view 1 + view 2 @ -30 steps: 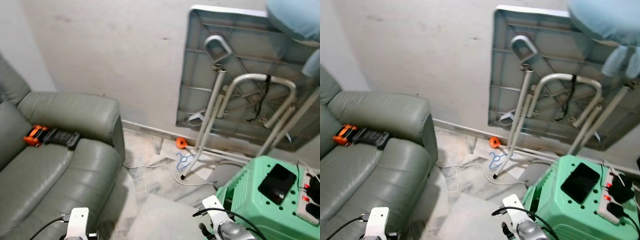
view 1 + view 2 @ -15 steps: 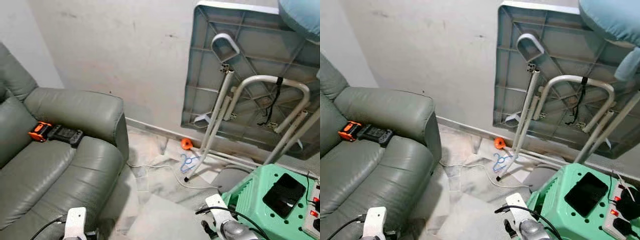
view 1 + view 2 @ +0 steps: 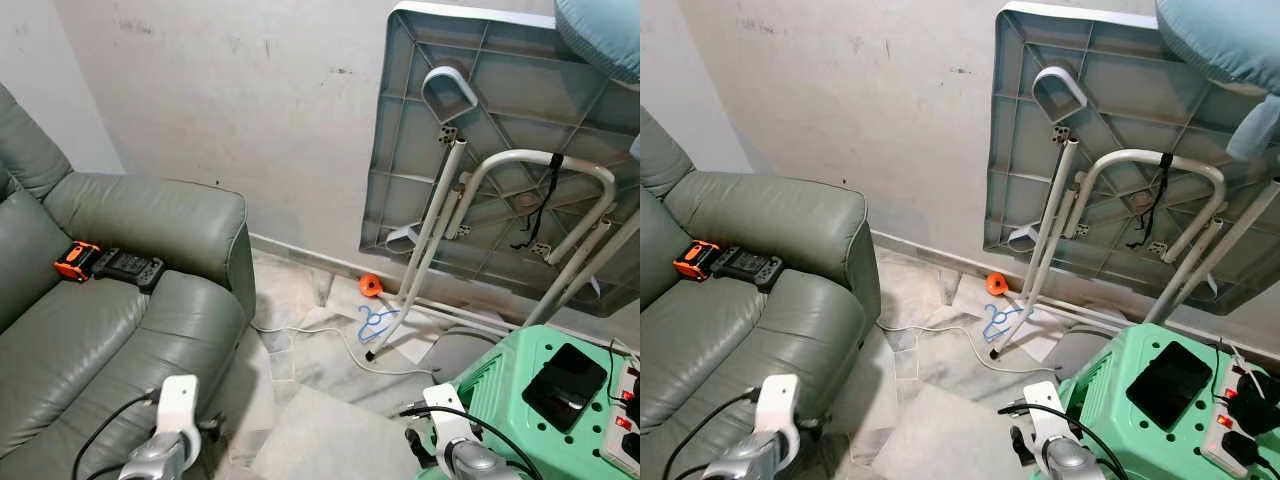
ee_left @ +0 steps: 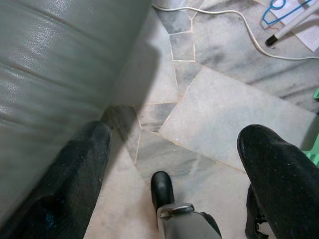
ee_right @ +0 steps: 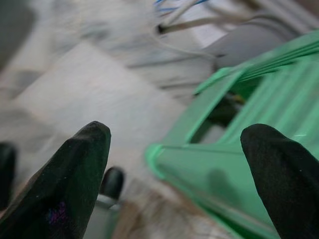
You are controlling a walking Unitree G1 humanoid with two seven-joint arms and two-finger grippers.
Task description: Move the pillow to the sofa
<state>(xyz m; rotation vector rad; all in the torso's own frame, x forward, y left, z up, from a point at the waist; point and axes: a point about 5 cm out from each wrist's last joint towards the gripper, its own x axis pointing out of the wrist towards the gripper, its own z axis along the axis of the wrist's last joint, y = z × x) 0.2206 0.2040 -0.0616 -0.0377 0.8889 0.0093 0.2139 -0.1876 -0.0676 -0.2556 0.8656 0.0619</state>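
Grey-green sofa point(image 3: 120, 330), mint-green stool point(image 3: 520, 400), pale blue pillow point(image 3: 600, 35) (marbled grey floor point(image 4: 234, 104)).

Silver arms, black cables, 2 black-fingered claws point(image 4: 172, 164).

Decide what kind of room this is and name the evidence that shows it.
Probably a lived-in home sitting room or its storage corner: a grey leather sofa, a folded table leaning against the wall, and a green plastic stool.

Head stereo pair: looking forward and down from above; sofa point(image 3: 110, 300) at left of frame, green stool point(image 3: 545, 400) lower right. Wrist views: well above marble floor point(image 4: 209, 109), looking along spread black fingers point(image 4: 75, 174). Shared: sofa edge, stool, floor.
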